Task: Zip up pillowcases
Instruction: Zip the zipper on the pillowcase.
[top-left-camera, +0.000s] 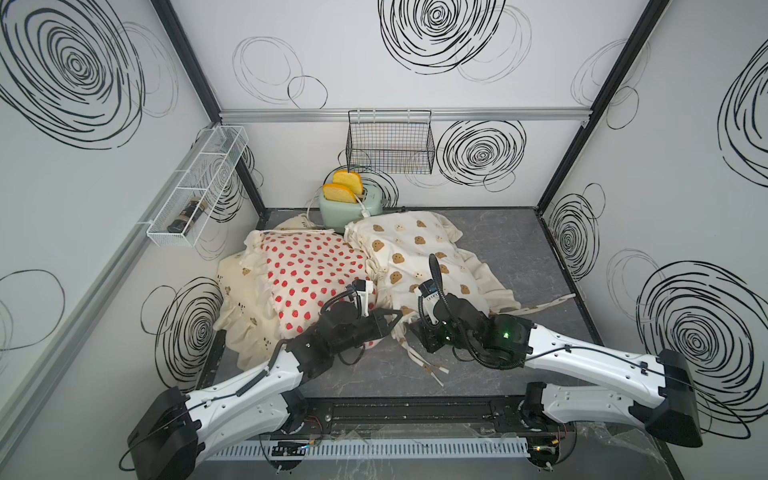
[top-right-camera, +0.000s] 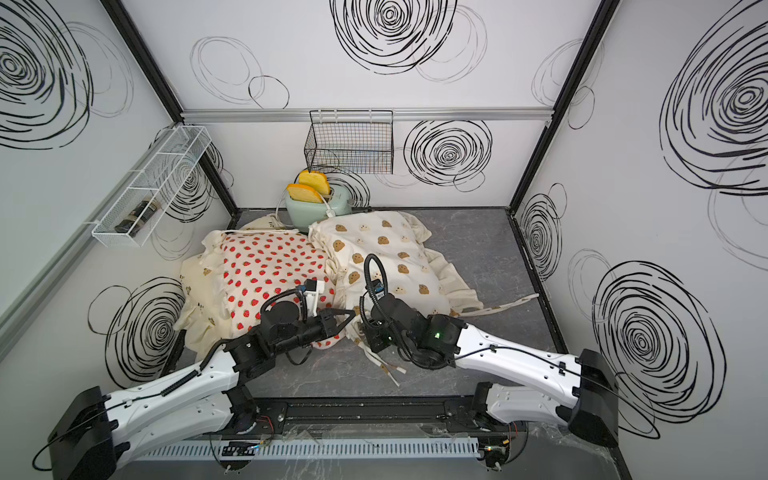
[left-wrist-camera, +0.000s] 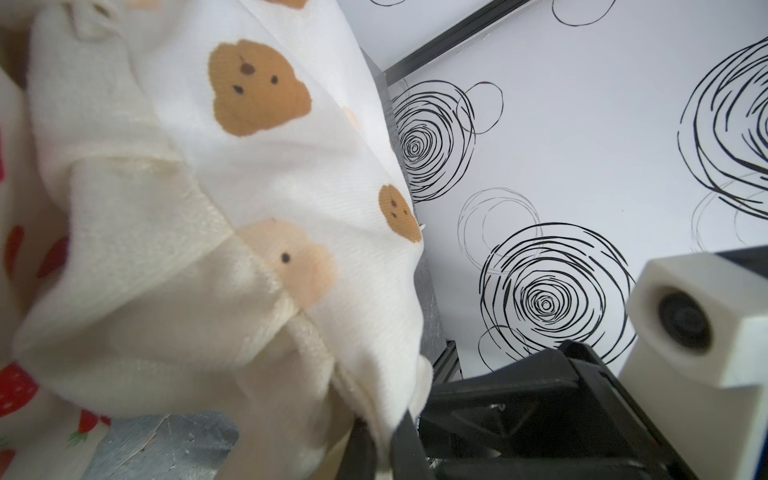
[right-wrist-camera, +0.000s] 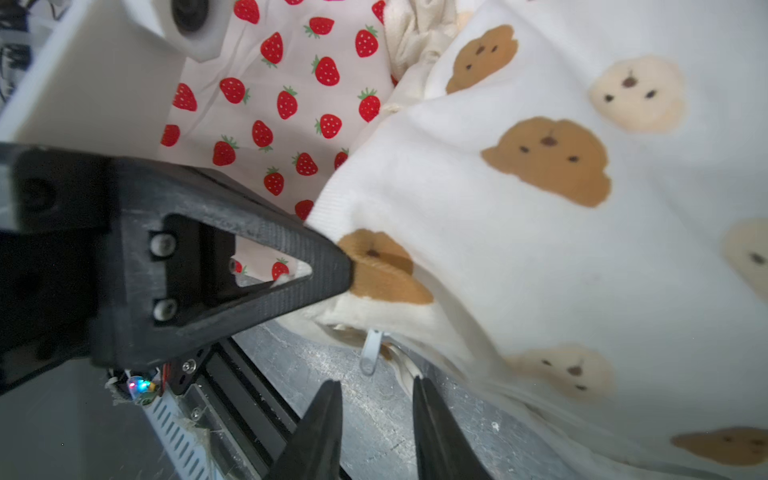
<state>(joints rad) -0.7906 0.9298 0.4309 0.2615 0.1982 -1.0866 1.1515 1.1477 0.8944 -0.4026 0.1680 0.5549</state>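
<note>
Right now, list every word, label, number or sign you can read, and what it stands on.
No text can be read in any view.
Label on the bottle in the rack: too small and blurred to read.
Tiny dark marks on the cream pillowcase: too small to tell if they are letters.
On the toaster: no marking shows.
On the bear pillowcase and strawberry pillowcase: pictures only, no words.

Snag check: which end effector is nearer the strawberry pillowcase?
Left. The left end effector reaches across the strawberry pillowcase's near corner, shut on the bear-face pillowcase; the right end effector is open over the table, farther off.
</note>
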